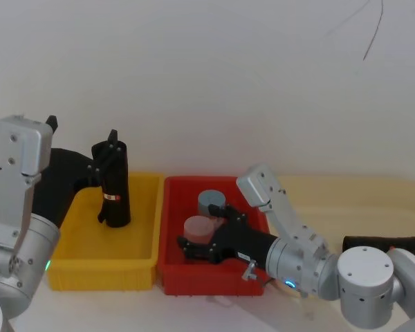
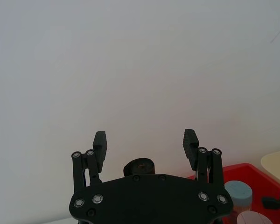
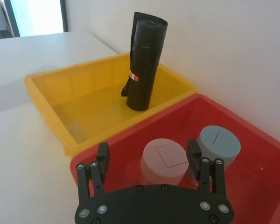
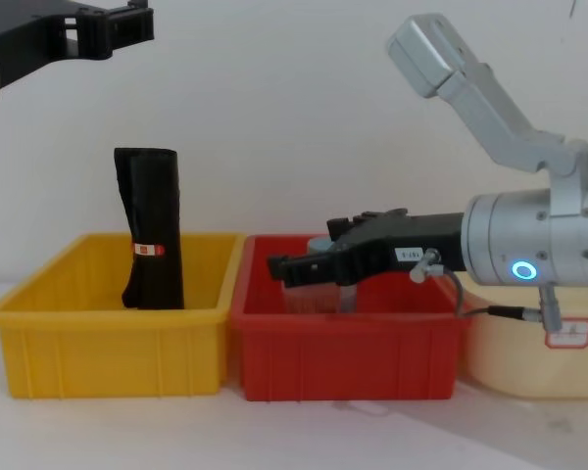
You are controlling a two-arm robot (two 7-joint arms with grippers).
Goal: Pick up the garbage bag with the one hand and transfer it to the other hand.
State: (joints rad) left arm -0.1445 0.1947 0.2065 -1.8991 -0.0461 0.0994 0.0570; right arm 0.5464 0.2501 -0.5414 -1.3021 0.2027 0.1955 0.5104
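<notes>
The garbage bag (image 1: 115,188) (image 4: 153,230) (image 3: 143,65), a tall black roll with a white-and-red label band, stands upright at the back of the yellow bin (image 1: 97,266) (image 4: 98,343). My left gripper (image 1: 83,133) (image 4: 127,24) (image 2: 144,142), on the green-ringed arm, hangs open above the bag and clear of it, pointing at the wall. The roll's top (image 2: 140,167) shows low between its fingers. My right gripper (image 1: 187,245) (image 4: 284,266) (image 3: 148,153), on the blue-ringed arm, is open over the red bin (image 1: 207,280) (image 4: 343,348), holding nothing.
In the red bin stand a pink jar (image 3: 164,161) (image 1: 199,228) and a blue-grey jar (image 3: 218,144) (image 1: 211,202), right under the right gripper. A cream tray (image 4: 529,362) (image 1: 373,197) lies to the right. A white wall rises close behind the bins.
</notes>
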